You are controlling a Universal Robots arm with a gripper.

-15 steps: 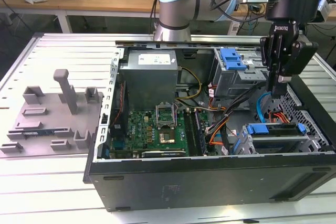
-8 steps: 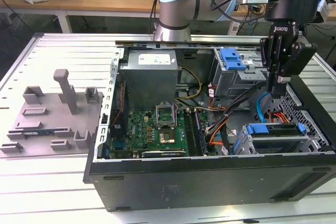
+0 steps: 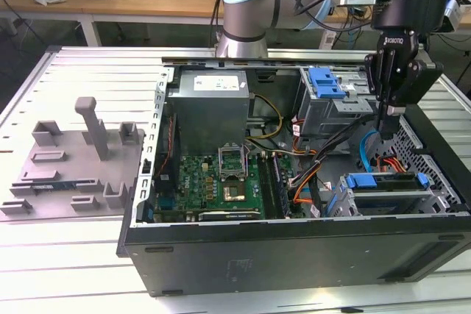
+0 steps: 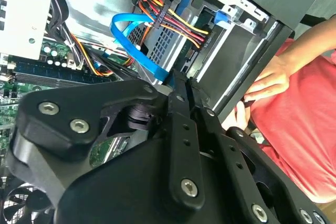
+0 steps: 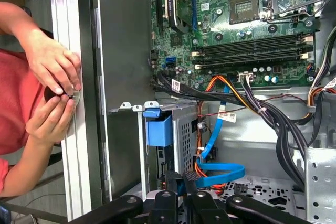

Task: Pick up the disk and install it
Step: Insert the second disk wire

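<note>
One disk (image 3: 384,190) sits caged; my tool (image 3: 385,124) hangs above it, pinched together on the blue cable.

— What is in the big open computer case (image 3: 294,255)?
— A green board (image 3: 221,182), a grey power box (image 3: 210,101), and a blue cable (image 5: 220,174).
— And beside it?
— Grey holders (image 3: 96,137) on the table (image 3: 66,255).

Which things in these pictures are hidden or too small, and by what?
Disk: exterior view, the bay walls hide its label and sides.
Gripper: exterior view, whether its tip touches the blue cable is unclear.
Person's hands: first wrist view, the small thing between them is too small.
</note>
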